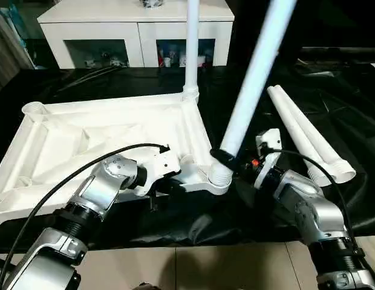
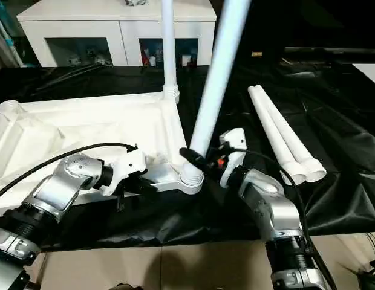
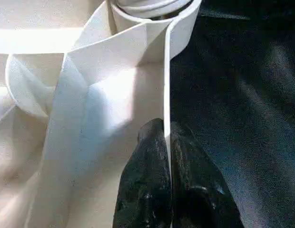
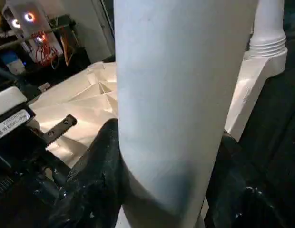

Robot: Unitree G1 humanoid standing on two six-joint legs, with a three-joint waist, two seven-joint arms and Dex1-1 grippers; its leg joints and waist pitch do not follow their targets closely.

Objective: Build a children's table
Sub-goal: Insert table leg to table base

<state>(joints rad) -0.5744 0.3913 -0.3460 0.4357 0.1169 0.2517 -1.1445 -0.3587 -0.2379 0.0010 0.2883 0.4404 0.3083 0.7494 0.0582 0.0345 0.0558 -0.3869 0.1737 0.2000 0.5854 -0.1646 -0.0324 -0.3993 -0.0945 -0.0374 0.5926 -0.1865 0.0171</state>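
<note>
Only illegible label (image 4: 12, 124) print.

Head stereo pair: high behind arms, facing forward and down over black-draped surface (image 1: 332, 109); both eyes share upturned table top (image 1: 103, 133), tilted leg (image 1: 254, 78), cabinet (image 1: 136, 27) at 12 o'clock. Left wrist camera: very near, along left tool (image 3: 167, 156) on table-top rim. Right wrist camera: very near, along right tool (image 4: 162, 190) around tilted leg; upright leg (image 4: 269, 23) beyond.

White table top (image 1: 103, 130), black cloth (image 1: 332, 115)
</note>
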